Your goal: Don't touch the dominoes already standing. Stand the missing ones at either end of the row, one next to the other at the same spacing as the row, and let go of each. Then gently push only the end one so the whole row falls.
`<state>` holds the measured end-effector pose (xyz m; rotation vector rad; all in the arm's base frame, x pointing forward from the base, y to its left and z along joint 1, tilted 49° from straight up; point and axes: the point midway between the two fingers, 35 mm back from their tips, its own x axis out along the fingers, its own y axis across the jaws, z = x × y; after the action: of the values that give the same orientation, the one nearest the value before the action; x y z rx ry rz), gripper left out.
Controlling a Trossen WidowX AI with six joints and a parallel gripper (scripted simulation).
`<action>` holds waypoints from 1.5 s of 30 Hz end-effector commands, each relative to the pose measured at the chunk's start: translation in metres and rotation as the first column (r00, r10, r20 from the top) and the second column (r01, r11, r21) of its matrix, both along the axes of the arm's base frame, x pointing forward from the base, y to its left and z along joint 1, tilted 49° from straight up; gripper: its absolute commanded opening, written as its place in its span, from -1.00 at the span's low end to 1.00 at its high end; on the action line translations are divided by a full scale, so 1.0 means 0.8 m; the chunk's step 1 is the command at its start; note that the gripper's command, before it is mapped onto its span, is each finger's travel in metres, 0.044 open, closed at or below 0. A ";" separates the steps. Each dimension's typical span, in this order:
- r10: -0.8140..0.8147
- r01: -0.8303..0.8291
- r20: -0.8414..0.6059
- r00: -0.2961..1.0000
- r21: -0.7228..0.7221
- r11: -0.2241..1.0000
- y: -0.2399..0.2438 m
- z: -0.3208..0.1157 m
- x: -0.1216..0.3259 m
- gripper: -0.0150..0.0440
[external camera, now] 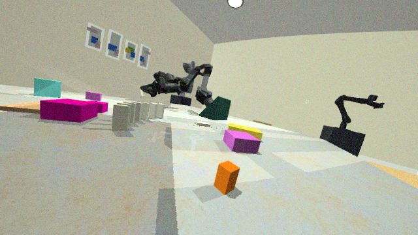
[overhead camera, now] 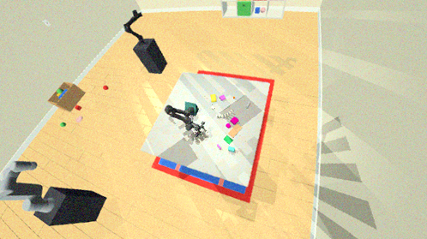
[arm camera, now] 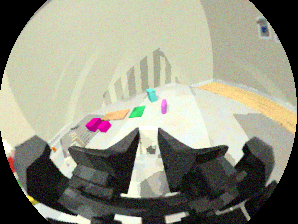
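My gripper (external camera: 142, 89) (arm camera: 148, 129) is shut on a pale domino (external camera: 142, 93), whose end shows below the fingertips in the exterior view. It is held in the air, well above the table, off the far end of the row. The row of standing pale dominoes (overhead camera: 226, 114) (external camera: 121, 117) (arm camera: 76, 138) is upright and slightly curved, and the gripper is apart from it. Another pale domino (overhead camera: 213, 107) (external camera: 203, 124) lies flat, away from the row on the side of the yellow block. The held domino's exact tilt is hard to tell.
Magenta blocks (overhead camera: 234, 120) (external camera: 68, 110) (arm camera: 93, 124) stand close beside the row. A tan board (overhead camera: 235, 130) (arm camera: 117, 115), green block (overhead camera: 228, 139) (arm camera: 137, 111) and cyan block (overhead camera: 232, 149) (external camera: 47, 87) lie beyond. Yellow (overhead camera: 213, 98), purple (external camera: 242, 141) and orange (external camera: 226, 177) blocks are on the other side.
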<state>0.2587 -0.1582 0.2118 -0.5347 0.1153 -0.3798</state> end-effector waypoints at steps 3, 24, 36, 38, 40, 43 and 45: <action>0.039 -0.030 0.052 0.998 -0.161 0.986 0.014 0.003 -0.021 -0.13; 0.080 -0.040 0.098 0.992 -0.353 0.935 0.034 0.009 -0.045 -0.13; 0.079 -0.041 0.092 0.993 -0.356 0.934 0.028 0.006 -0.044 -0.13; 0.078 -0.042 0.088 0.993 -0.357 0.933 0.025 0.004 -0.043 -0.13; 0.078 -0.043 0.084 0.993 -0.359 0.933 0.022 0.002 -0.043 -0.13; 0.077 -0.044 0.078 0.994 -0.361 0.932 0.017 -0.001 -0.043 -0.13; 0.076 -0.044 0.074 0.994 -0.362 0.931 0.014 -0.003 -0.042 -0.13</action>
<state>0.2243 -0.1426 0.2117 -0.8703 -0.0632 -0.3684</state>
